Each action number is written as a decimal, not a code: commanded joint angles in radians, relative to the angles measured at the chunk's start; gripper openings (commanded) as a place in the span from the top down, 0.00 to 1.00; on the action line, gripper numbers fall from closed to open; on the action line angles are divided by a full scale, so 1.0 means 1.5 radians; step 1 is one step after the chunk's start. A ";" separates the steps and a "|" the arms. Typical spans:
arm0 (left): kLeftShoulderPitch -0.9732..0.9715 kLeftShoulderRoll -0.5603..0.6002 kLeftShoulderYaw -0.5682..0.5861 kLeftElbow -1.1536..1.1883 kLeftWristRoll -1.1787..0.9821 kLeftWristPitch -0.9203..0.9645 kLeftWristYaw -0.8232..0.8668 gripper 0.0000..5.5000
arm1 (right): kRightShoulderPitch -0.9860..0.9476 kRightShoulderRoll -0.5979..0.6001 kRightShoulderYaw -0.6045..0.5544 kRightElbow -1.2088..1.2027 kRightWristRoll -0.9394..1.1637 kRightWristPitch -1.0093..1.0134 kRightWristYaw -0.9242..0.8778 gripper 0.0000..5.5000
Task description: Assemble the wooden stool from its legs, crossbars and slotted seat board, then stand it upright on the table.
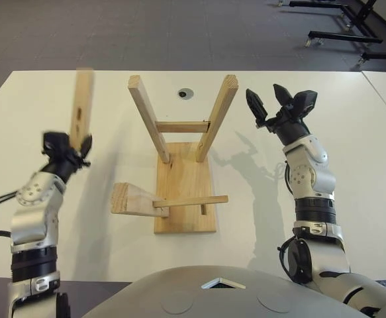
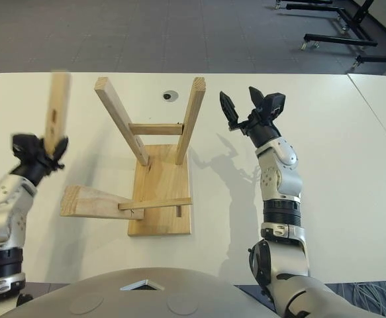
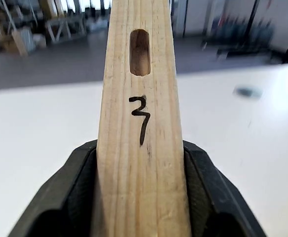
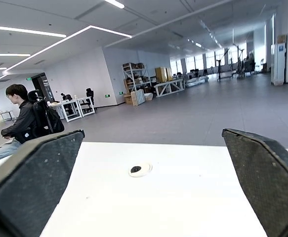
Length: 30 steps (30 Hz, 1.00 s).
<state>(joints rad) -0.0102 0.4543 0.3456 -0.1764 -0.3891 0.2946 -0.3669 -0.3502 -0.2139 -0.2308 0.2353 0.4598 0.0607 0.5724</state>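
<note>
Half done: have two legs [image 1: 149, 119] plus crossbar [image 1: 183, 126] standing in seat board [image 1: 183, 175] on table [image 1: 368, 199], third leg [image 1: 130, 199] standing at its near end, fourth leg [image 1: 82, 99] clamped in left gripper [image 1: 79, 149], right gripper [image 1: 264, 93] spread empty.

Working hall, part lab, part open-plan office: my white table [image 1: 351, 132], with a round cable port [image 4: 140, 169] set in its top, stands on a grey tiled floor [image 1: 179, 33]. Long strip lights [image 4: 35, 32] run across the white ceiling. Storage racks [image 4: 134, 79] loaded with boxes line the far wall, desks [image 4: 74, 106] stand near them, and black wheeled equipment stands [image 1: 345, 36] are parked beyond my table.
</note>
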 commanded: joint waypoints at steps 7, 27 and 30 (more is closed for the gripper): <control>-0.194 0.109 -0.058 -0.132 -0.302 0.089 -0.326 0.63 | -0.055 -0.066 -0.034 -0.308 0.410 0.286 0.137 0.07; -0.211 0.113 -0.193 -0.153 -0.376 0.211 -0.482 0.63 | -0.129 0.016 0.081 -0.378 0.523 0.345 0.135 0.17; -0.207 0.116 -0.189 -0.159 -0.387 0.217 -0.483 0.63 | -0.117 0.019 0.078 -0.381 0.524 0.341 0.152 0.27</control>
<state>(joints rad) -0.3148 0.6189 0.0547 -0.4010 -0.9636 0.6091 -1.0905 -0.5250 -0.1860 -0.1097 -0.3297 1.2368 0.5782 0.7839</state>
